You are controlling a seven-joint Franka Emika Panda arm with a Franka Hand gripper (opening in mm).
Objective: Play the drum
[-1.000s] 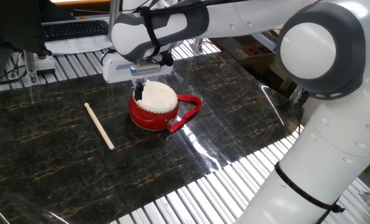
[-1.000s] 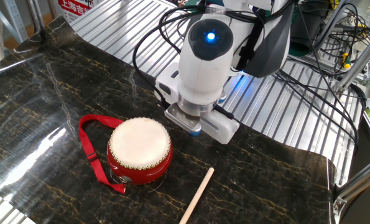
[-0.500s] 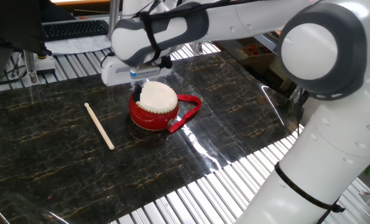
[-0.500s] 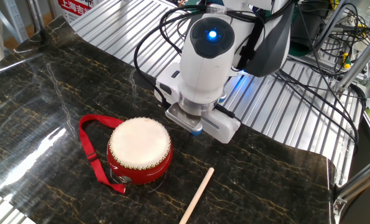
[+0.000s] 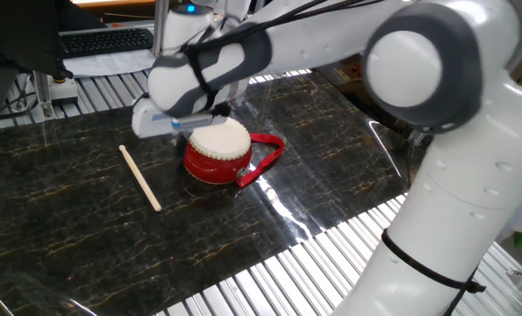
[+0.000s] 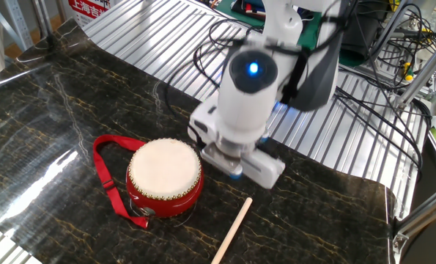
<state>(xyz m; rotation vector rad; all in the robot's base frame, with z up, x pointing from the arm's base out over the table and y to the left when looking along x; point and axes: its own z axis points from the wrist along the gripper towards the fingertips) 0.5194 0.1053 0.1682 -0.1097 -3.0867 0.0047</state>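
The drum (image 5: 218,149) is red with a cream-white skin and a red strap loop (image 5: 265,161), and it stands on the dark marble table. It also shows in the other fixed view (image 6: 165,176). My gripper (image 5: 185,132) hangs low just beside the drum's rim, on the side facing a thin pale wooden stick (image 5: 140,177). In the other fixed view the gripper (image 6: 235,173) sits right of the drum and above the stick (image 6: 232,229). The hand's body hides the fingers, so I cannot tell whether they are open or shut. Nothing shows in them.
The marble sheet (image 5: 85,219) lies on a ribbed metal table (image 5: 269,263). A keyboard (image 5: 103,40) is at the back left. Cables (image 6: 379,110) trail across the metal surface behind the arm.
The gripper has moved off the drum's rim, lower and towards the stick side. The drum and the stick have not moved.
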